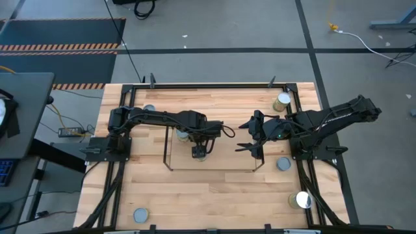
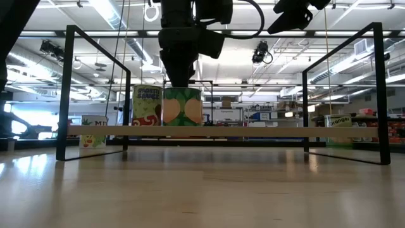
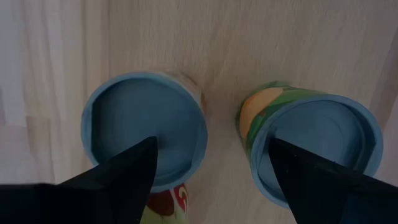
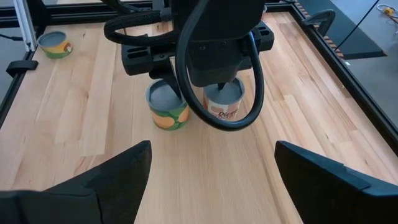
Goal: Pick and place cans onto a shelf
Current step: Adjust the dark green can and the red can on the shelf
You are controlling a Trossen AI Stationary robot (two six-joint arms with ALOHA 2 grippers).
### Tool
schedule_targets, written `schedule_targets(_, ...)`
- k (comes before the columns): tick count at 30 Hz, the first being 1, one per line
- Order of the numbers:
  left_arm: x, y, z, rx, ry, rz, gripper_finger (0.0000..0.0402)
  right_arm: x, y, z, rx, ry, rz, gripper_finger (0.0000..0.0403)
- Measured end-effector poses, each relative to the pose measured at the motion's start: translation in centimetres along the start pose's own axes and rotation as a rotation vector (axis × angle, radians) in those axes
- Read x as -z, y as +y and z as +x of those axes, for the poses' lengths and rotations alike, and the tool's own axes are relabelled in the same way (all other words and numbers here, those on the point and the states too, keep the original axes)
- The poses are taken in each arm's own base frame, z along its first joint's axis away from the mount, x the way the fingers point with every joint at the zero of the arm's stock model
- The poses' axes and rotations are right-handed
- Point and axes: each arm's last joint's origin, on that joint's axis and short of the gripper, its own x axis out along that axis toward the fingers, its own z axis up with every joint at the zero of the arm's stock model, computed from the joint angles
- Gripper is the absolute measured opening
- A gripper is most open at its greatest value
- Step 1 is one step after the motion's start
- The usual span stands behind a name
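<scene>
Two cans stand upright side by side on the shelf [image 2: 253,131], near its left part: a red-and-white one [image 2: 144,104] and a green one [image 2: 182,106]. My left gripper [image 3: 211,142] hangs over them, pointing down and open; one finger shows over each can's top, and I see no touch. In the left wrist view the red can [image 3: 144,124] and the green can [image 3: 317,140] show their round tops. My right gripper [image 1: 250,138] is open and empty at the shelf's right end, above the table.
Loose cans stand on the table: one at the far right [image 1: 283,101], one right of the shelf [image 1: 283,164], a shiny-topped one at the near right [image 1: 302,200], one at the near left [image 1: 140,214], one at the far left [image 1: 149,109]. A black frame borders the table.
</scene>
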Motion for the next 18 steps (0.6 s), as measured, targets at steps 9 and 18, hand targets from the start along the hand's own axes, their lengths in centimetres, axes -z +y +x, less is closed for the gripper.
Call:
schedule_targets(9,-0.2,-0.1,-0.1,0.003,-0.019,0.0,0.0316,0.0,0.0,0.0,0.0,-0.001,-0.001,0.0348)
schedule_targets(18,0.4,-0.8,-3.5,0.015,-0.082,0.015,0.0316,-0.1,-0.1,0.0,0.005,-0.009,-0.027,0.0348)
